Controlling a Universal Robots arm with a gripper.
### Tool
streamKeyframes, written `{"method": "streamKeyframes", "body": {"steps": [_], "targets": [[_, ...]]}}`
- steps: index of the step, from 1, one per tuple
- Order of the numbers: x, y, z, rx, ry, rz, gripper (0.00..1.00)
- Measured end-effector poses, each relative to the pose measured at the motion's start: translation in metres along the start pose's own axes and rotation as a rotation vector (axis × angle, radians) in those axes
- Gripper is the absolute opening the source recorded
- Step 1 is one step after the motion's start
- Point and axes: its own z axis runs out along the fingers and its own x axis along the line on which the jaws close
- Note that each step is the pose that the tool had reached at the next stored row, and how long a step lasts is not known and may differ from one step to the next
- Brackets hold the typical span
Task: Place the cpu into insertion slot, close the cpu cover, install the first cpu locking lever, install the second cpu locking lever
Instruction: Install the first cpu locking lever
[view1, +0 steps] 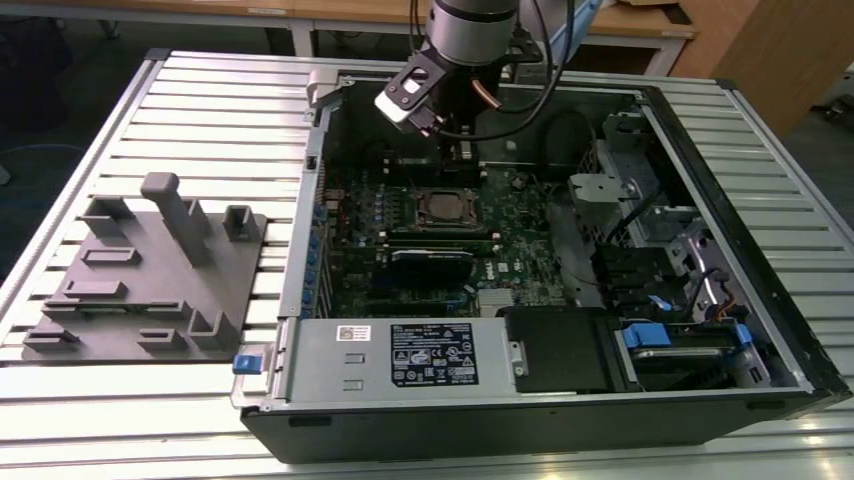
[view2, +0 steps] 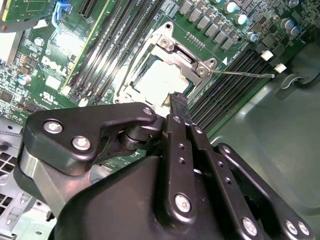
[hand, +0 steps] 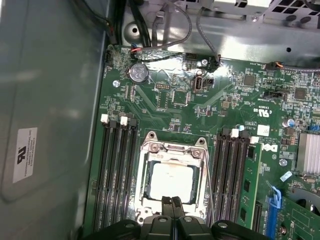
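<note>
My pincer (hand: 172, 201), tips pressed together and empty, hangs over the edge of the cpu cover (hand: 175, 154); the cpu (hand: 172, 181) lies just beyond.

Fine print on the power supply label (view1: 434, 352) and case sticker (hand: 25, 155) is unreadable.

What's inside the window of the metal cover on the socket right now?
The chip, silvery top up, shows through the window of the cover. Whatever lies under the chip is hidden, and the end effector blocks the frame's nearest edge.
</note>
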Motion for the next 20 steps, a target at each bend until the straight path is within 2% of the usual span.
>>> {"method": "streamKeyframes", "body": {"steps": [20], "targets": [[0.0000,0.0000,0.0000,0.0005,0.0000,-0.037,0.10]]}}
